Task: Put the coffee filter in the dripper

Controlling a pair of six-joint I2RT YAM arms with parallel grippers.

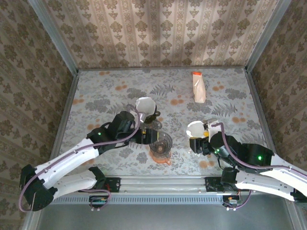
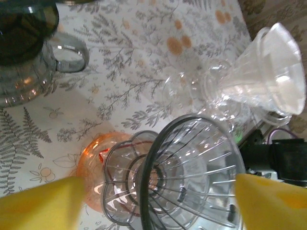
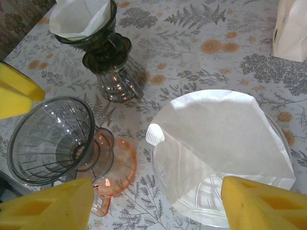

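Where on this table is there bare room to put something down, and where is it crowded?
Bare: far-left cloth between the left wall and the dark dripper; also right of the packet. Crowded: the near middle, around the clear dripper.

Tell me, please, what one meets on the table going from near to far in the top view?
Empty smoky dripper, white filter beside the right arm, dark dripper holding a filter, paper packet.

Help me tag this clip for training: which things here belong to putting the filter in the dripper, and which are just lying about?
Job: white paper filter; clear dripper under it; empty grey dripper on orange saucer.
Lying about: dark dripper holding its own filter; pale pouch.
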